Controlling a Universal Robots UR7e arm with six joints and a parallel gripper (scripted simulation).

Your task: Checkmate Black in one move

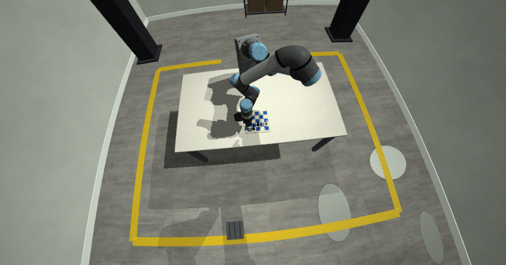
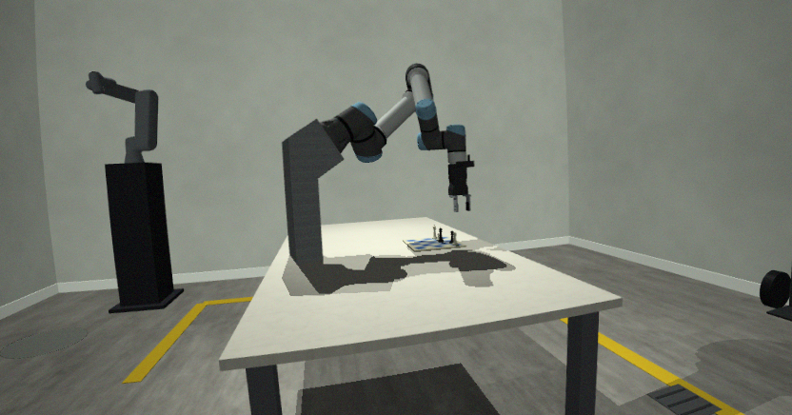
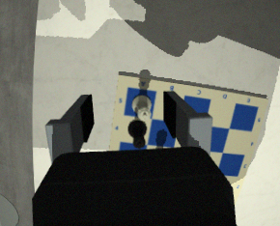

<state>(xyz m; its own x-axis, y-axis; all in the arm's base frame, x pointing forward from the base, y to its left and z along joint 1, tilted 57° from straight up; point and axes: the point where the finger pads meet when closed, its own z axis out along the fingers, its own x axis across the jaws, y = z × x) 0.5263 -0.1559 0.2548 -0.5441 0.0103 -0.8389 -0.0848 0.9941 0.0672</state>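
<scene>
The gripper (image 2: 462,209) (image 3: 128,116) is open and empty, pointing down high above the board's left front corner. The blue-and-cream board (image 1: 261,119) (image 2: 419,245) (image 3: 240,94) lies on the table. In the wrist view, a white piece (image 3: 142,102) stands upright on the blue corner square by letter A and digit 5, and a black piece (image 3: 136,128) stands on the cream square beside it, A4. Another black piece (image 1: 258,124) (image 2: 441,235) and a white piece (image 1: 266,123) (image 2: 434,230) stand farther right, with a small pale piece (image 1: 262,124) between them. The gripper body hides these in the wrist view.
The white table (image 1: 300,111) (image 2: 343,324) surrounds the board, with its front edge close to the board. Arm shadows cover the table left of the board. The arm's pedestal (image 2: 302,202) stands at the table's rear edge. A shelf (image 1: 266,1) and dark columns stand away from the table.
</scene>
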